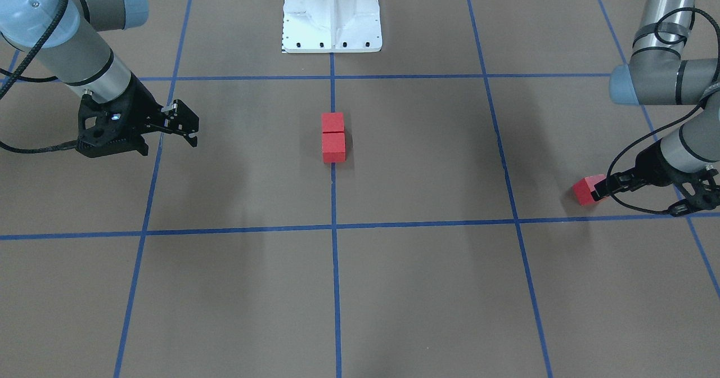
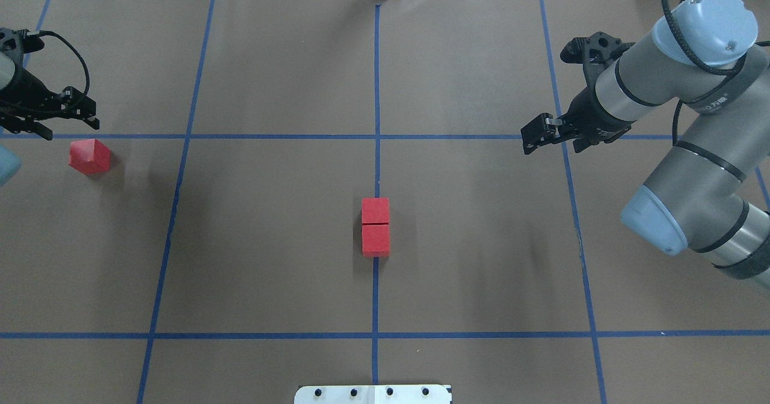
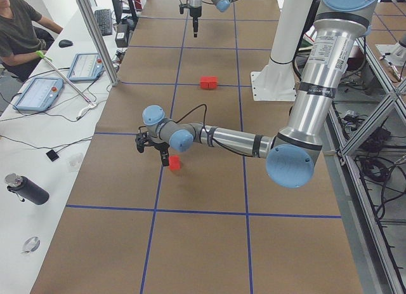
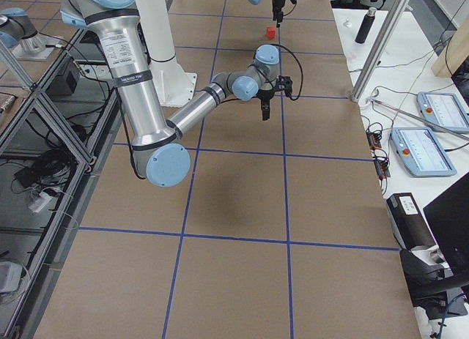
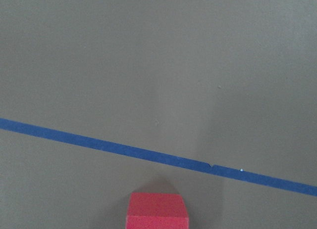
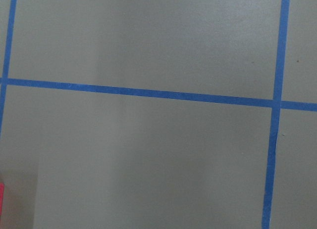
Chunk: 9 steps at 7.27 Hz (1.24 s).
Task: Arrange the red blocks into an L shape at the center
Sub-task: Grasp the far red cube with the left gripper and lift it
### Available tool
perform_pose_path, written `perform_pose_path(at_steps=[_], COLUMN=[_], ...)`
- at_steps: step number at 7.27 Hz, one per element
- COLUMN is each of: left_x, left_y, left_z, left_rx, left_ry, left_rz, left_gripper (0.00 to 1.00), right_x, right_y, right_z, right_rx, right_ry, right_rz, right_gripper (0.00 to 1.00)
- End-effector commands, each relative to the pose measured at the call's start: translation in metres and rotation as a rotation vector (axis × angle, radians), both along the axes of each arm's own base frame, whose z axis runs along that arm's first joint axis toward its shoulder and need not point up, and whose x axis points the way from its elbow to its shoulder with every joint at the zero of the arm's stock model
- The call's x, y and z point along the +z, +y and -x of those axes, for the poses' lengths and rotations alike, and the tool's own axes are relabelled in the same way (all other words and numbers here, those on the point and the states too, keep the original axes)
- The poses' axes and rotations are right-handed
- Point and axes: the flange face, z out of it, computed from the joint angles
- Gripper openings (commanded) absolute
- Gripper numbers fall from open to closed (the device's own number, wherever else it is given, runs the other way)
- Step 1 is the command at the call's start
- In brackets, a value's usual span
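Red is the colour to follow, starting with the stray red block (image 2: 89,156). It lies far out on the robot's left, just beside the left gripper (image 2: 87,114), off its tips on the side that faces the middle. It sits turned a little against the grid. The left wrist view catches only its top at the bottom edge, with bare brown surface and one tape line ahead. The top view shows that those fingers are spread, and that they do not touch the cube.

Well apart from it, at the center (image 2: 421,229), two red blocks (image 2: 375,225) sit touching on the middle blue tape line (image 2: 376,91). Their joint long axis runs along that line, toward and away from the robot's base.

So the next move probably turns on this: the third cube must arrive from the left and stop against the side face of one end block (not in line with the pair, which would give a bar). The left arm is plainly the nearer one.

Farthest off, the right gripper (image 2: 529,139) hangs over a grid line carrying nothing. Its fingers are spread too.
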Motion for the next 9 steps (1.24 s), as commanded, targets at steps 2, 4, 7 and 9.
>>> perform_pose_path(at_steps=[2, 4, 7, 9], left_x=[0.010, 0.018, 0.021, 0.014], left_y=[0.006, 0.009, 0.012, 0.010], left_z=[-0.028, -0.035, -0.036, -0.037], left_rx=[0.038, 0.041, 0.038, 0.039], left_ry=[-0.010, -0.038, -0.046, -0.041], left_rz=[0.006, 0.001, 0.006, 0.000], left_gripper=[0.99, 0.97, 0.38, 0.00], right_x=[0.000, 0.000, 0.000, -0.001], right_y=[0.001, 0.001, 0.000, -0.001], right_z=[0.000, 0.000, 0.001, 0.001], right_rx=[0.000, 0.000, -0.001, -0.001], right_ry=[0.000, 0.000, 0.000, -0.001], right_rz=[0.001, 0.001, 0.000, -0.001], right_gripper=[1.00, 1.00, 1.00, 1.00])
